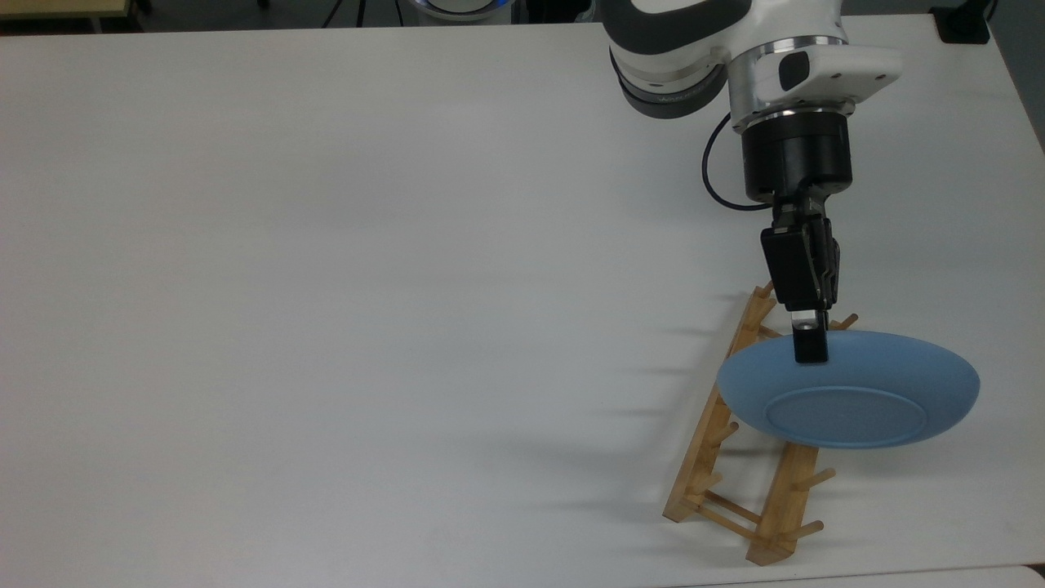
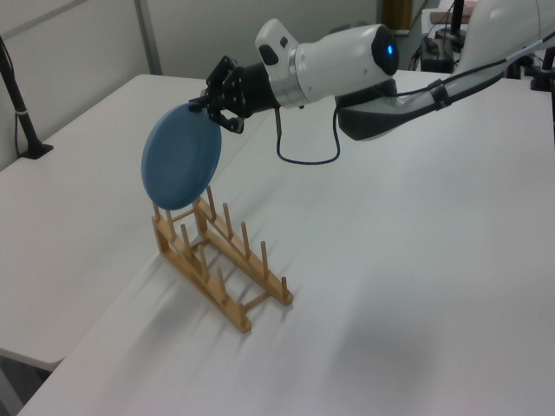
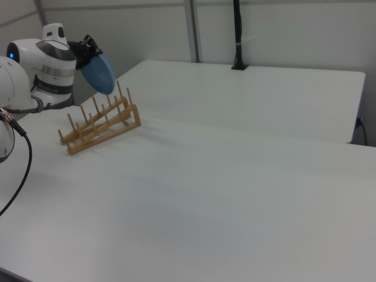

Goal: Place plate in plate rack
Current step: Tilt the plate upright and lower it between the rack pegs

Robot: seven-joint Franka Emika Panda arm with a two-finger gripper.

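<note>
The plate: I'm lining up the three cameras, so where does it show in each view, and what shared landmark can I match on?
Top view: the plate sits lower right, gripped at its rim by the gripper.
Left view: upper left of centre, on edge above the rack.
Right view: upper left.
Shared landmark: the plate rack, directly under the plate.

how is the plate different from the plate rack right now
The plate is glossy light blue and round; the plate rack is pale wood, long rails with upright pegs. The plate hangs on edge in the end effector, above the rack; the rack rests on the white table.
</note>
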